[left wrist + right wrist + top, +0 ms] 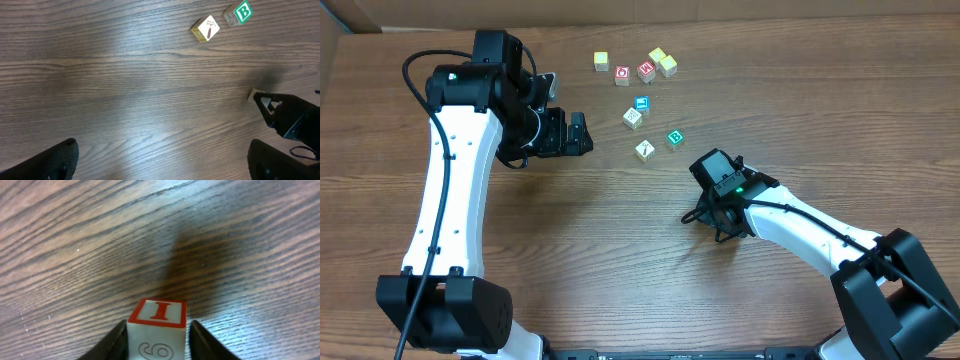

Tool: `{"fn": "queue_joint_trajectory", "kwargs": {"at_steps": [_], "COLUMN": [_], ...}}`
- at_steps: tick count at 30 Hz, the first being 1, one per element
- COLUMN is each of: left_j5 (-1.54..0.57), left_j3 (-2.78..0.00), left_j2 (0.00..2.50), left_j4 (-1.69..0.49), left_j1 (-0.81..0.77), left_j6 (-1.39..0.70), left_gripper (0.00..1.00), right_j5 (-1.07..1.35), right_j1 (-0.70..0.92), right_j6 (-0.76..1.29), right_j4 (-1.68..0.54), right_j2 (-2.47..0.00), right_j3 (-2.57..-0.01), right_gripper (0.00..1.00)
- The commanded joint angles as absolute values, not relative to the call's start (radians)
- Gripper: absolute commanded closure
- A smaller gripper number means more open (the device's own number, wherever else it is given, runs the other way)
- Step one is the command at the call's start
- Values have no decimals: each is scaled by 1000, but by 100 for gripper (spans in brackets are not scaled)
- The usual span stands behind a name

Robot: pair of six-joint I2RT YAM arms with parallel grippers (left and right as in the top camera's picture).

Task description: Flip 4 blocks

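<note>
In the right wrist view a cream block (159, 330) with a red-framed "I" face on top and an outlined numeral on its side sits between the fingers of my right gripper (157, 345), which is shut on it just above the wood. Overhead, that gripper (700, 213) hides the block. Two more blocks lie on the table, one with a green "B" (242, 12) (674, 138) and one with a dark diagonal mark (206, 28) (644, 150). A pale patterned block (633, 117) lies further back. My left gripper (585, 133) (162, 160) hangs open over bare wood, left of these blocks.
A blue-printed cube (641, 103) sits behind the pale one. Further back lie two red-printed cubes (622, 74) (646, 71) and three yellow cubes (601, 61) (663, 61). The right arm (820, 235) crosses the table's right side.
</note>
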State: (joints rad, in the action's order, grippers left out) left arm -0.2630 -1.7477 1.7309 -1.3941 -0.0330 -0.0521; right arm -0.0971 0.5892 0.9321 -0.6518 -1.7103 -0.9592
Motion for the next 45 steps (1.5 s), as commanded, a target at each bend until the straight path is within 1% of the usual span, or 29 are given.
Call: {"fn": "queue_joint_trajectory", "kwargs": {"at_steps": [1,2,3,7,14,20,26,34,42,45], "left_j5": [-285,-285,-285,-285,-285,-285,-285,-285,-285,-285], "left_j3": [-1776,-1776,-1776,-1776,-1776,-1776,-1776,-1776,-1776,-1776], "left_j2": [1739,1739,1739,1739,1739,1739,1739,1739,1739,1739], "left_j4": [-1391,-1391,-1391,-1391,-1391,-1390,-1390,-1390,-1390,-1390], "left_j1": [-39,-39,-39,-39,-39,-39,-39,-39,-39,-39], "left_j6": [-59,-59,-60,-60,-59,-59,-59,-59,-59,-60], "left_gripper": [0,0,0,0,0,0,0,0,0,0], "right_j5": [-111,-111,-112,-112,-48,-46,-65,-108,-134,-133], "right_j1": [590,590,590,590,590,597,647,741,769,778], "right_j6": [906,888,882,881,733,728,728,728,723,675], "right_j4": [-665,-688,-706,-756,-790,-839,-826,-810,-786,-772], "right_j2": [-1708,-1708,-1708,-1708,-1708,-1708,-1728,-1850,-1898,-1909], "right_j3": [-992,-1011,-1027,-1081,-1219,-1346,-1349,-1349,-1349,-1349], "right_gripper": [70,75,77,76,76,76,78,78,78,78]}}
